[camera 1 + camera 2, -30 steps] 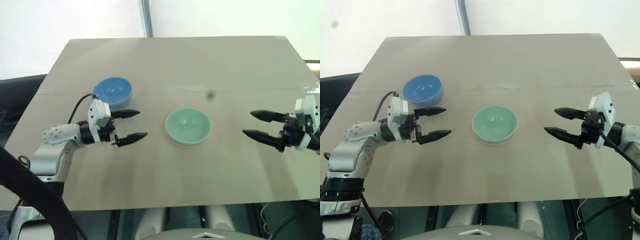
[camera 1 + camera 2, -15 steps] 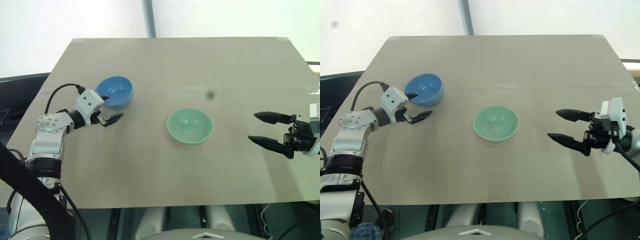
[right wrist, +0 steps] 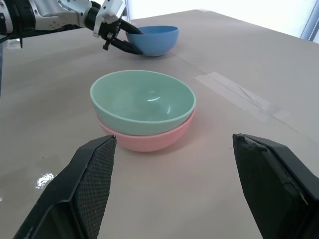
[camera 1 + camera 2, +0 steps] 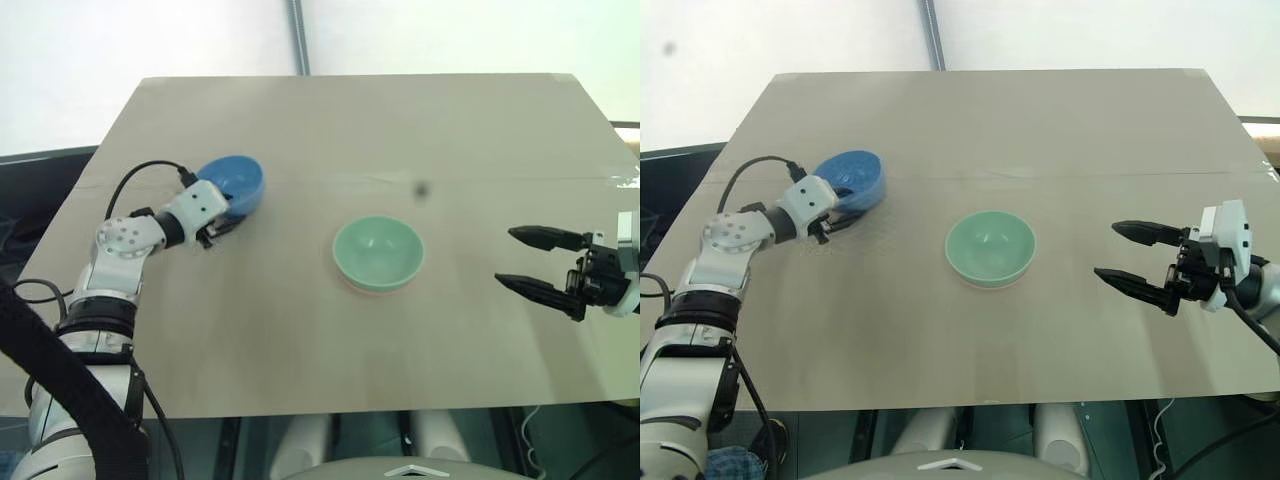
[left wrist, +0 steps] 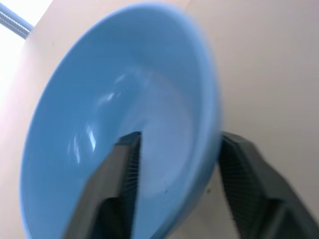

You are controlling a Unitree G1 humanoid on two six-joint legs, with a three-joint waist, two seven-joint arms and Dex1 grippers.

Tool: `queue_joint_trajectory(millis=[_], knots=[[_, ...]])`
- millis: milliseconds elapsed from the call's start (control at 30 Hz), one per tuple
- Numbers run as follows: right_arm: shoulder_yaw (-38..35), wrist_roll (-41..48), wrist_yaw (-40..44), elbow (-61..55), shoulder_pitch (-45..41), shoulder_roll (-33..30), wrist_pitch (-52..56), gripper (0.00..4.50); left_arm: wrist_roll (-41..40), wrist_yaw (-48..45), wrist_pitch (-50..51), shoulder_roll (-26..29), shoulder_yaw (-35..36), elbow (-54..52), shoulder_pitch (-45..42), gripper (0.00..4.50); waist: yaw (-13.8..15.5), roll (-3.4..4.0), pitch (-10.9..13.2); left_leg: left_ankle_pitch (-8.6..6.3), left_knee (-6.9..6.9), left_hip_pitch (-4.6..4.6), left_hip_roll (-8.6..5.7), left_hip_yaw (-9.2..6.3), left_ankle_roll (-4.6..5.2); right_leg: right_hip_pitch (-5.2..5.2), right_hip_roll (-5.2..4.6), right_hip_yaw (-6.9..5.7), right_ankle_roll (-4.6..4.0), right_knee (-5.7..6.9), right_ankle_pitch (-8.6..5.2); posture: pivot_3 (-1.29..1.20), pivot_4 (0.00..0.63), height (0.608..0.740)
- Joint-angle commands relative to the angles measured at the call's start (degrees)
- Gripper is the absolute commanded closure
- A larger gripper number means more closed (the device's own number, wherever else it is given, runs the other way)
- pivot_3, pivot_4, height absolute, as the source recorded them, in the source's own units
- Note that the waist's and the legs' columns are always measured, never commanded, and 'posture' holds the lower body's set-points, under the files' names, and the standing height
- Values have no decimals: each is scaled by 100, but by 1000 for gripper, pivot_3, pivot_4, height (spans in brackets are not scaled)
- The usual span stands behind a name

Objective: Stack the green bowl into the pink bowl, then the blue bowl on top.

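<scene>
Left claw (image 4: 222,222) has swung out to the bench's ten o'clock and narrowed onto the blue bowl (image 4: 236,182), one finger inside its rim, one outside. Green bowl (image 3: 142,101) already sits nested in the pink bowl (image 3: 149,138) at centre, so only the blue bowl's lift remains; right claw (image 4: 1134,262) hangs wide at three o'clock.

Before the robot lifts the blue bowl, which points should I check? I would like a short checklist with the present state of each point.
1. Small mint-green plastic bowl nested in the salmon-pink plastic bowl: ok.
2. Left gripper astride the wall of the sky-blue plastic bowl, one finger inside, one outside: ok.
3. Grip firm enough to lift: not yet; the jaws are still partly open around the wall, and the blue bowl is tilted.
4. Path over the beige table from blue bowl to the stack free: ok.
5. Right gripper open and well apart from the stack: ok.
6. Green bowl empty to receive the blue one: ok.
</scene>
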Motion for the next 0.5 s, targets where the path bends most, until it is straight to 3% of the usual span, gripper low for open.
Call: queue_joint_trajectory(millis=[33, 67, 267, 500], knots=[[-88, 110, -59, -175, 32, -91, -131, 413, -32, -131, -154, 49, 0, 56, -206, 3955, -1, 0, 0, 0, 0, 0, 0, 1, 0, 0, 0, 0, 0, 0, 0, 0, 150, 740], [-88, 114, -68, -178, 40, -91, -136, 413, -42, -182, -179, 51, -5, 54, -233, 4470, -1, 0, 0, 0, 0, 0, 0, 1, 0, 0, 0, 0, 0, 0, 0, 0, 150, 740], [-74, 157, -102, -155, 32, -101, -161, 413, -201, -931, -292, -8, -154, -180, -748, 4470, 16, -7, 4, 0, 3, -2, -1, 0, 0, 0, 1, -1, 0, 3, 0, 0, 150, 740], [31, 159, -92, -34, -111, -132, -190, 413, -701, -2144, -660, -604, -524, -768, -1879, 4470, 6, -11, 5, 0, 19, -14, -12, -10, 0, 5, -6, -12, 1, 1, 1, 0, 150, 740]])
